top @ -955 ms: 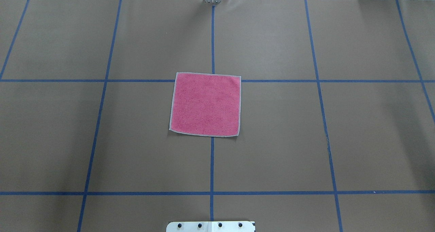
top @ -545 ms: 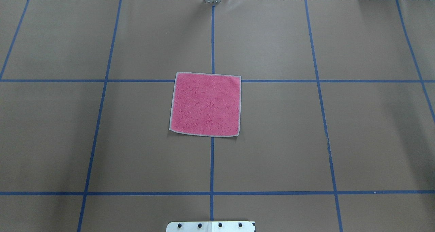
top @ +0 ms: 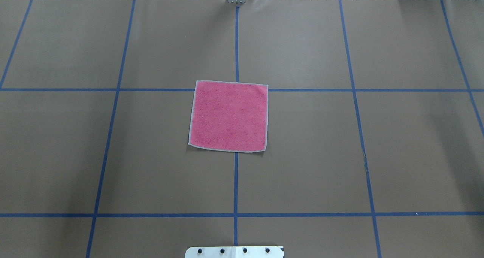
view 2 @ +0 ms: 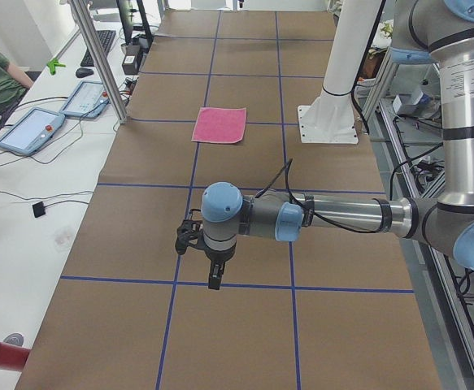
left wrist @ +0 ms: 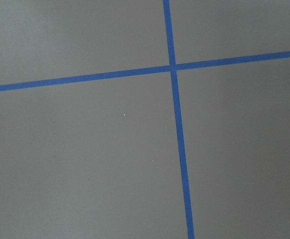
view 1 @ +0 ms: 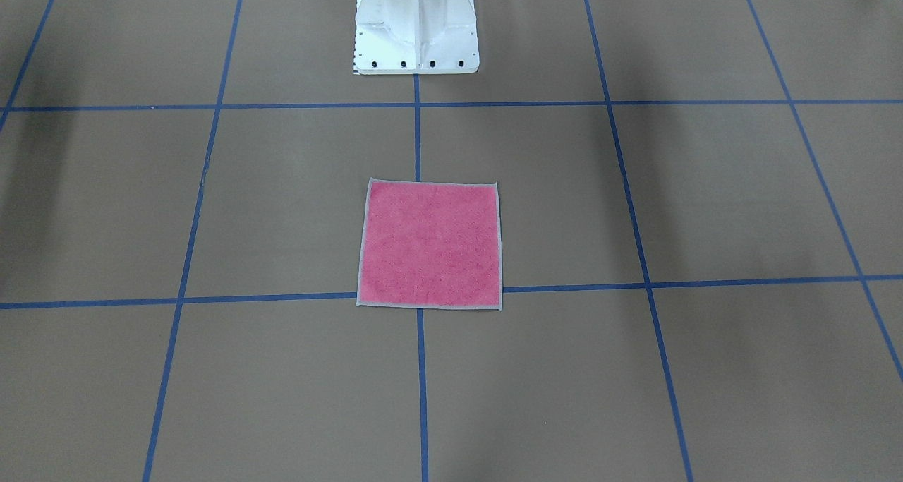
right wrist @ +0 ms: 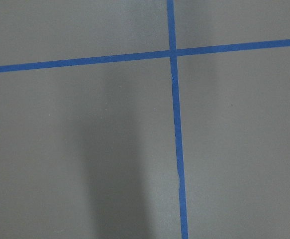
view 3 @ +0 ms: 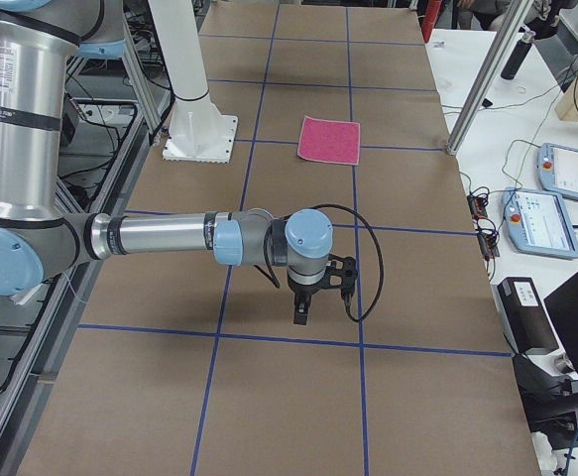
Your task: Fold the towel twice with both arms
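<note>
Pink face up, the towel [top: 228, 115] lies flat and unfolded mid-table on brown paper [top: 310, 163]. All four of its edges are free, with open room around them. My left gripper [view 2: 214, 281] and right gripper [view 3: 301, 317] hang well apart from it, pointing down; both stand wide open. A white pedestal [view 1: 416, 30] stands near.
</note>
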Robot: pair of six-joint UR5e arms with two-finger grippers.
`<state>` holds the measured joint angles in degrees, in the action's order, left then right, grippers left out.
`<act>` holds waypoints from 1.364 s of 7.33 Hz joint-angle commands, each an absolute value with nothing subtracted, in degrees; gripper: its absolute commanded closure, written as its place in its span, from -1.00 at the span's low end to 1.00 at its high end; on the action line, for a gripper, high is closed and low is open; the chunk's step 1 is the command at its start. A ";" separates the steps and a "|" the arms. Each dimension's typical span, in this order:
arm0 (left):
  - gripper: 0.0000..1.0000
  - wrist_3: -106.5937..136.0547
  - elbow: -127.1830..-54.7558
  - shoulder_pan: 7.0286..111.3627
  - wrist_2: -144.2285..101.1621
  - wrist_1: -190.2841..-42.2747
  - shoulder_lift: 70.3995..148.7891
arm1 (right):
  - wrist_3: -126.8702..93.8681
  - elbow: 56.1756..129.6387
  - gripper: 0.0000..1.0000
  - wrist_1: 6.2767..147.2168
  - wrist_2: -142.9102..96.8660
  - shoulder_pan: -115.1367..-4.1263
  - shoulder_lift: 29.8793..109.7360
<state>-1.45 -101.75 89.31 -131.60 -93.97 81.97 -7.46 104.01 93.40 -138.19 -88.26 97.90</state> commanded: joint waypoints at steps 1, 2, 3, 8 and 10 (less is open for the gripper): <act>-0.99 -1.23 -96.97 88.77 -130.70 -93.43 90.04 | -10.00 102.84 -1.00 98.75 -137.99 -86.23 90.75; -0.99 -1.23 -96.51 87.99 -129.65 -93.43 92.70 | -12.54 102.48 -1.00 102.18 -137.90 -84.57 85.74; -0.99 -1.49 -96.50 86.24 -129.64 -93.60 95.33 | -16.40 102.31 -1.00 103.35 -137.90 -82.46 81.87; -1.00 34.44 -97.65 65.72 -129.64 -95.70 111.94 | -28.44 102.13 -1.00 96.72 -138.25 -72.10 73.83; -1.00 58.52 -93.44 57.00 -128.77 -103.48 117.58 | -38.68 98.72 -1.00 83.56 -137.11 -66.81 74.09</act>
<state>44.31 -95.50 62.81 -129.47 -98.47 114.51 -31.16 100.48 91.20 -137.58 -69.88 73.94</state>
